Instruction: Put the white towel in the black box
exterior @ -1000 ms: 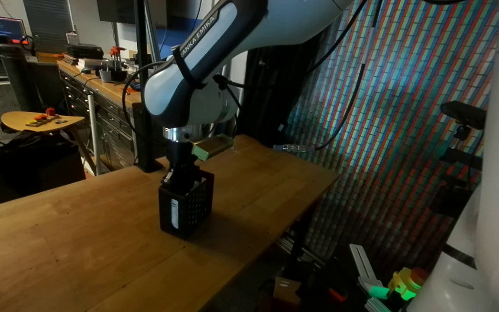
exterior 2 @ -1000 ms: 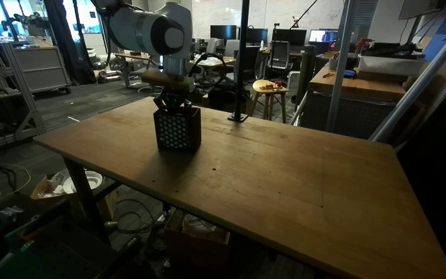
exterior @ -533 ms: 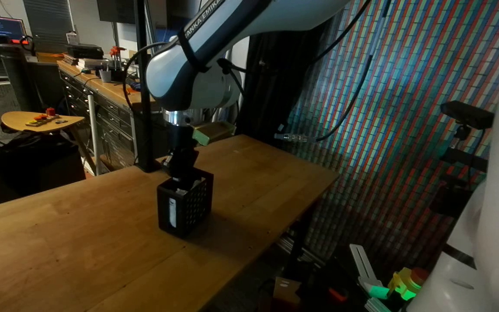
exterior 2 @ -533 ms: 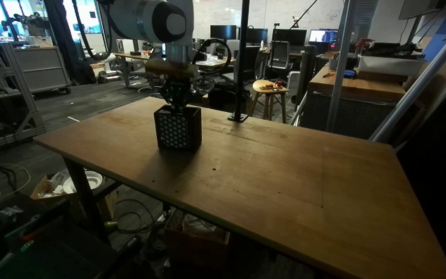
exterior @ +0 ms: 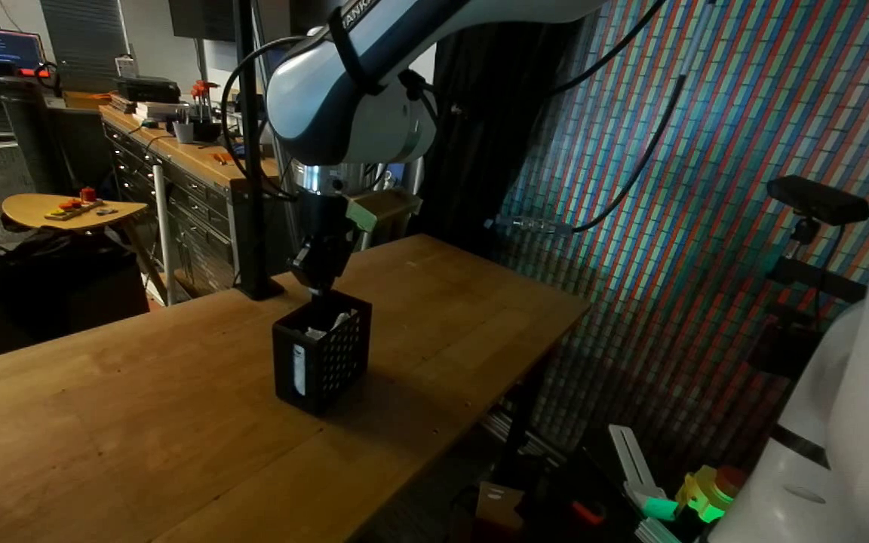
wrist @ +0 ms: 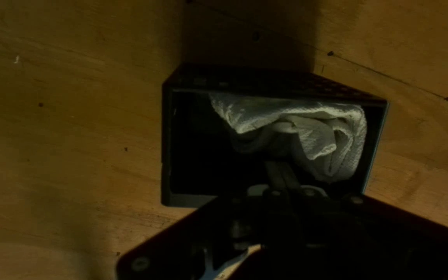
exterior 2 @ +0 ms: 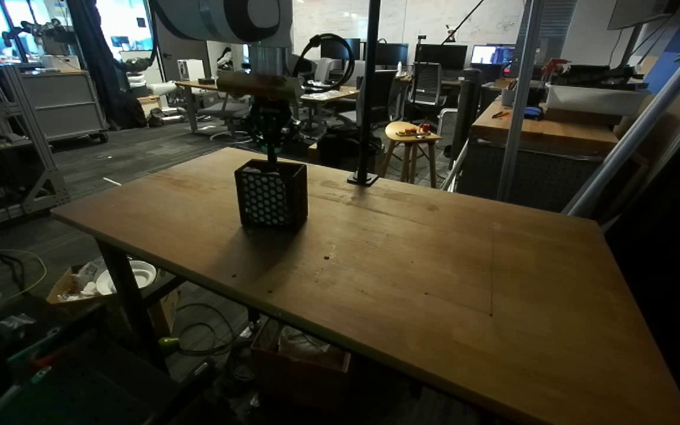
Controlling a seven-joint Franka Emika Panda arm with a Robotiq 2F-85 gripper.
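White towel (wrist: 317, 136): in the black box (wrist: 166, 147), bunched up in soft folds; make the box mouth a clock in the wrist view, with 12 at the top; the towel curls from 11 round to about 4; the dark part from 7 to 10 shows no towel
Black box: upright on the wooden table (exterior 2: 434, 254); in an exterior view, bits of the towel (exterior: 315, 332) show inside its open top; no corner hangs over the sides I can see
Pale strip (exterior: 299, 369): on one side of the box; I can't tell if it is a mark or the towel seen through a gap
Gripper (wrist: 279, 164): comes in from 6 o'clock, over the box; I can't tell if its tips dip inside
Fingers (wrist: 274, 175): together, with no towel seen pinched between them; the tips, at about 6, look near the folds; I can't tell if they touch
Towel's trip: the big part looks done, as the towel is in the box and seems free of the grip
Gripper's last bit: my guess is that only a small job is left; go back down into the box with shut fingers and push the towel further in; go gently, as a snagged fold could come up too; more pushing seems needed
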